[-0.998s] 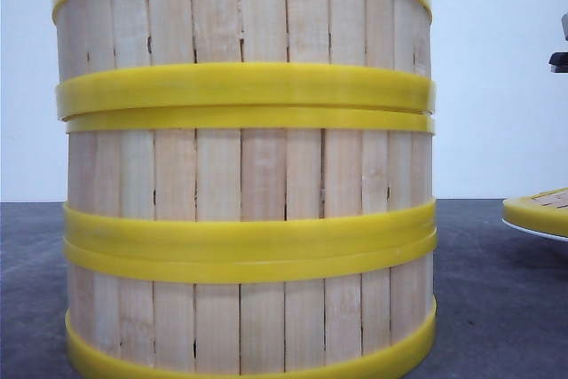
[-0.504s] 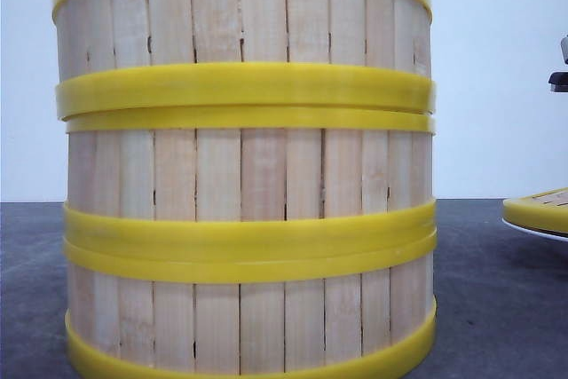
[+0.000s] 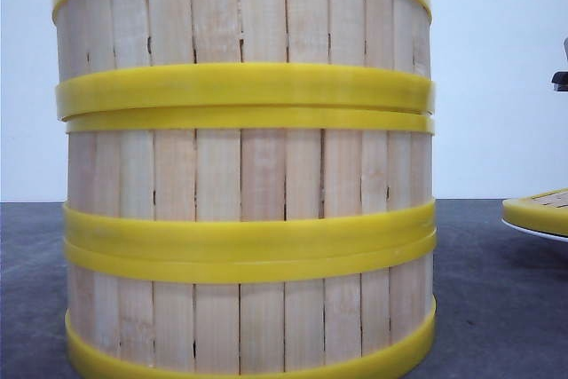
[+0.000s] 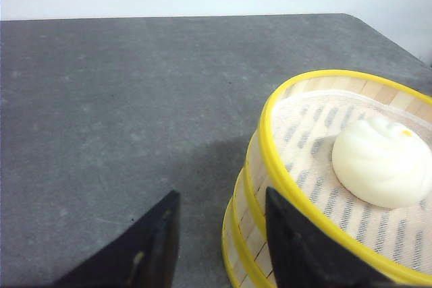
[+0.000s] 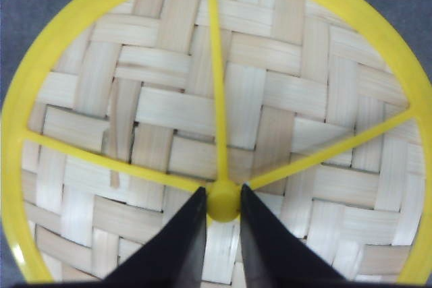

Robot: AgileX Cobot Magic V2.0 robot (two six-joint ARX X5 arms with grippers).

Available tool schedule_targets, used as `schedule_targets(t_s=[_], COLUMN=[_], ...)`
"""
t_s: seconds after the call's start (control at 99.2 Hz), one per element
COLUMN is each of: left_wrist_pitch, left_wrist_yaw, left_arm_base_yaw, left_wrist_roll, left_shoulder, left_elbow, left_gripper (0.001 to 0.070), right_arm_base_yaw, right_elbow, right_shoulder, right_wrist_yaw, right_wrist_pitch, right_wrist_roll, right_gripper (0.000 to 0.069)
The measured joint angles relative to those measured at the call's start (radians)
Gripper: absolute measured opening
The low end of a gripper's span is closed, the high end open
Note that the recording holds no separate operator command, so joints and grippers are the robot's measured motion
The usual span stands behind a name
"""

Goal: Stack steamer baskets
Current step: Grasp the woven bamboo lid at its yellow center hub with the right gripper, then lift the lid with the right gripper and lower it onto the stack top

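Note:
Three steamer baskets stand stacked close to the front camera: top (image 3: 240, 19), middle (image 3: 240, 175) and bottom (image 3: 240, 321). In the left wrist view the top basket (image 4: 271, 163) is lined with cloth and holds a white bun (image 4: 381, 160). My left gripper (image 4: 223, 193) is open and holds nothing. One finger is over bare table and the other overlaps the stack's rim and wall in view, without touching them. My right gripper (image 5: 223, 197) is shut on the yellow knob (image 5: 223, 204) at the middle of a woven, yellow-rimmed lid (image 5: 169, 106).
The lid (image 3: 540, 210) lies on a white plate (image 3: 532, 231) at the right edge of the front view, with a dark part of the right arm (image 3: 561, 79) above it. Grey table (image 4: 101, 112) stretches out on the left gripper's side of the stack.
The dark arm part at the right edge of the front view has sunk a little and slid further out of frame. The stack and lid have not moved.

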Motion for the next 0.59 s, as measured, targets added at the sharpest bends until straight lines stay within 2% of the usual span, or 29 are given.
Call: schedule_targets(t_s=[0.262,0.595], left_wrist_pitch=[0.0,0.0], left_wrist_yaw=[0.0,0.0], left_arm_base_yaw=[0.0,0.0], left_wrist_roll=[0.0,0.008], left_shoulder=[0.0,0.0], left_elbow=[0.0,0.0], left_gripper=[0.0228,0.0228], right_arm_base_yaw=[0.002,0.084], right_elbow=[0.057,0.314], right_shoulder=[-0.007,-0.171], right_wrist_yaw=[-0.006,-0.126], right_wrist_pitch=[-0.04,-0.147], right_wrist_roll=[0.0,-0.005], right_gripper=[0.0058,0.0058])
